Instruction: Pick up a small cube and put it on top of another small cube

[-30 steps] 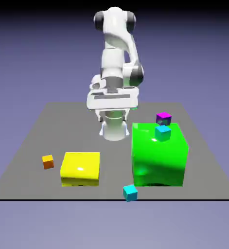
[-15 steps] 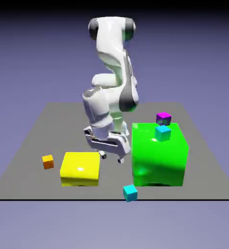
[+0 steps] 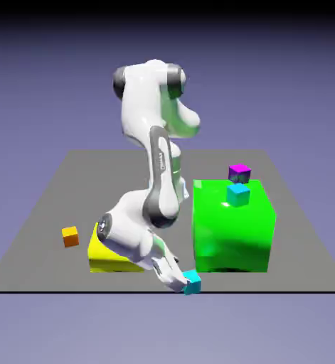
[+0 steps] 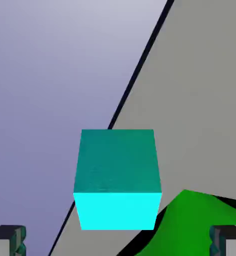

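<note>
**Setting: rendered simulation bench**

A computer-rendered test scene is shown, not a real room. A flat grey table (image 3: 284,234) is set before a plain blue-violet backdrop (image 3: 42,85). Flat-coloured blocks are seen: a green block (image 3: 234,234), a yellow block (image 3: 102,256). A white arm (image 3: 152,163) is mounted on the table.

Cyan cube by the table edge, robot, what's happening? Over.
End effector open, straddling cyan cube at table edge, not gripped. Second cyan cube atop green block. Nothing in the way.
</note>
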Tool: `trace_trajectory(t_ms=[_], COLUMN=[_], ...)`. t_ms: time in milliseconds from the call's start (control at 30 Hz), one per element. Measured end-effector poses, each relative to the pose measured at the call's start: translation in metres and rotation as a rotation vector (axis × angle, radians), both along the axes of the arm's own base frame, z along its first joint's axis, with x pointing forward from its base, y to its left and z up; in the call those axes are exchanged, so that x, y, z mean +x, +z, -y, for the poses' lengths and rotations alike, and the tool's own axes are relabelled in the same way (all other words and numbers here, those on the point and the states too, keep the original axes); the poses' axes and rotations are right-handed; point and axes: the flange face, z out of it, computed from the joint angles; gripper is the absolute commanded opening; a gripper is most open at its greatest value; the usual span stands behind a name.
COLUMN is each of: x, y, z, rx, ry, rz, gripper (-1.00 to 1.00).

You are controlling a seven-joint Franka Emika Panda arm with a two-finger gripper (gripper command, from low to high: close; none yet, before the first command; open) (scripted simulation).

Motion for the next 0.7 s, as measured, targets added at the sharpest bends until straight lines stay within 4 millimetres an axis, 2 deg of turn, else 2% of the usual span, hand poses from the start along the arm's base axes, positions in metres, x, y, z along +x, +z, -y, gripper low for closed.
trace_trajectory(t_ms=[233,267,367,633,700], x=[-0.009,-0.009,-0.008,0.002,0.003], y=[-0.038,-0.041,-0.037,0.009,0.014], z=[-0.024,-0.026,-0.023,0.005,0.008], rx=[-0.004,-0.007,-0.002,-0.003,-0.006], ry=[0.0,0.0,-0.002,-0.001,-0.001], rz=[0.004,0.007,0.004,0.006,0.008], gripper=[0.0,-1.0,-1.0,-1.0,-1.0])
